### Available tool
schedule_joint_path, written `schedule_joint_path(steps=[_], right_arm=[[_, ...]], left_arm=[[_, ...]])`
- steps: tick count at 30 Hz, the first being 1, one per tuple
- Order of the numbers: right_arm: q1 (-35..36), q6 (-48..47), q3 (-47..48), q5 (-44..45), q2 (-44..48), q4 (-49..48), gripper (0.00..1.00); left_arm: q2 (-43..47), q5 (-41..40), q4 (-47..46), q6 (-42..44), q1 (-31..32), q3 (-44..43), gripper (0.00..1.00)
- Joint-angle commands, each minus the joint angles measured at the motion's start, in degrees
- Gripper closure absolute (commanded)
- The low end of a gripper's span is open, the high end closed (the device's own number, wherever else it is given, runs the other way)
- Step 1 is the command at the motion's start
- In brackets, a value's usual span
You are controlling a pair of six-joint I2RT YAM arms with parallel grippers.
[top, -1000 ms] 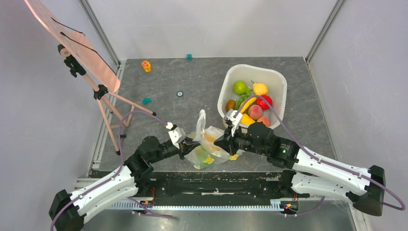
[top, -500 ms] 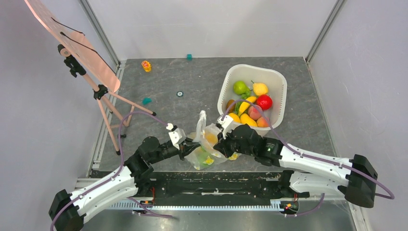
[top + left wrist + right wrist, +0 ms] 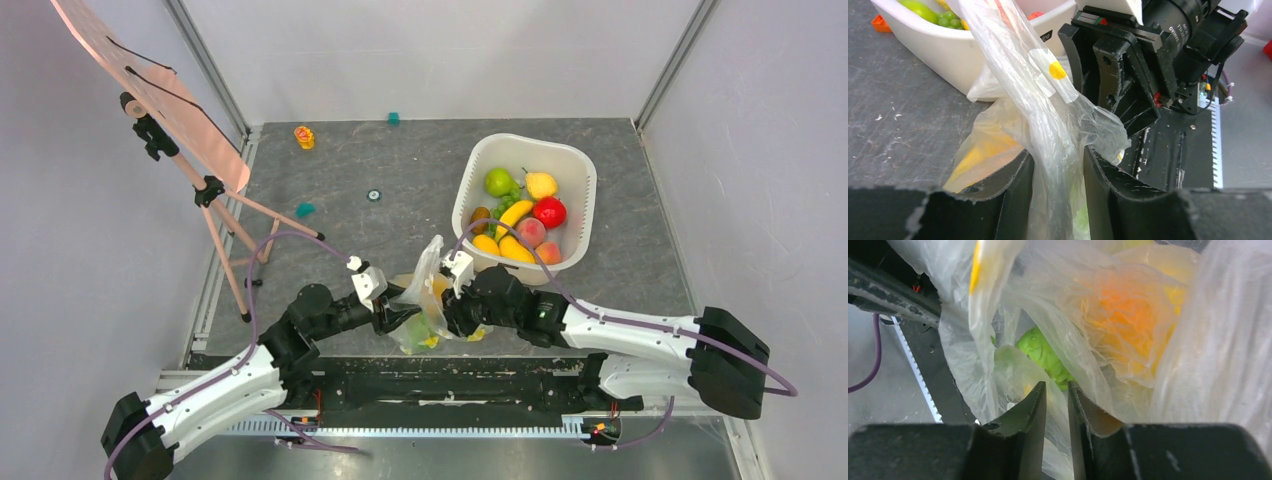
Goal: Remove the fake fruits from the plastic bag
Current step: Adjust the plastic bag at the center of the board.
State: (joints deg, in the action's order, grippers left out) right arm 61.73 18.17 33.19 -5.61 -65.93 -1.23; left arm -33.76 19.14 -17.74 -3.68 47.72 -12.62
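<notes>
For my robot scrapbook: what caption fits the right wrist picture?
A bumpy green fruit and an orange fruit glow through the crinkly plastic bag.

plastic bag [image 3: 1048, 115]: see-through, yellow-and-white flower prints
bumpy fruit [image 3: 1040, 352]: green
larger fruit [image 3: 1123, 320]: orange-yellow
basin [image 3: 527, 139]: white
table [image 3: 400, 170]: dark grey, marbled

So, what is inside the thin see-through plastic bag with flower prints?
A bumpy green toy fruit and an orange-yellow fruit show through the bag. Its crumpled folds hide whatever else lies inside.
</notes>
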Motion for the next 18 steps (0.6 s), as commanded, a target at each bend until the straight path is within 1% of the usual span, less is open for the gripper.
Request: schedule_joint_path(steps=[1,3,4,7,8,10,12,13,14,15,16,17,18], right_arm=[[0.32,1.55,-0.31,-0.05,-1.30,-5.64,0.73],[0.32,1.99,-0.40,1.64,-1.85,-5.92,0.73],[0.32,2.09,-0.32,2.62,-2.17,-5.80,0.77],[0.32,2.69,-0.23,6.04,-2.89,-4.60,0.92],[0.32,2.95,-0.44,7.94,-2.90,-4.25,0.95],[0.32,3.68,-1.18,10.26,-2.56,-4.12,0.98],[0.32,4.83,-2.16,12.40,-1.97,-4.51,1.00],[0.32,5.12,-2.57,13.24,-1.78,-4.71,1.00],[0.36,5.34,-2.90,13.51,-1.59,-5.03,1.00],[0.27,5.48,-3.08,13.56,-1.60,-5.37,1.00],[0.32,5.63,-3.28,13.54,-1.58,-5.89,1.00],[0.32,5.85,-3.52,13.48,-1.65,-6.41,1.00],[0.32,6.04,-3.65,13.36,-1.65,-6.72,1.00]], left_arm=[[0.48,1.39,-2.52,-4.46,0.26,1.29,0.55],[1.49,1.36,-2.29,-6.14,0.26,1.96,0.55],[2.02,1.34,-1.88,-7.01,0.26,2.20,0.55],[4.74,-0.11,0.76,-9.98,0.25,2.51,0.55],[5.79,-0.97,1.67,-11.14,0.26,2.51,0.56],[7.58,-3.80,4.29,-13.88,0.22,2.07,0.56],[8.93,-7.20,8.71,-16.74,0.24,0.78,0.52],[9.46,-9.86,10.77,-18.73,0.22,-0.21,0.42],[9.74,-13.00,13.83,-21.05,0.26,-1.50,0.29],[9.96,-16.11,16.98,-23.57,0.26,-3.02,0.20],[9.92,-18.22,20.14,-25.11,0.26,-4.70,0.03],[9.81,-20.51,23.33,-26.55,0.26,-6.59,0.01],[9.34,-24.47,27.15,-29.39,0.26,-8.29,0.00]])
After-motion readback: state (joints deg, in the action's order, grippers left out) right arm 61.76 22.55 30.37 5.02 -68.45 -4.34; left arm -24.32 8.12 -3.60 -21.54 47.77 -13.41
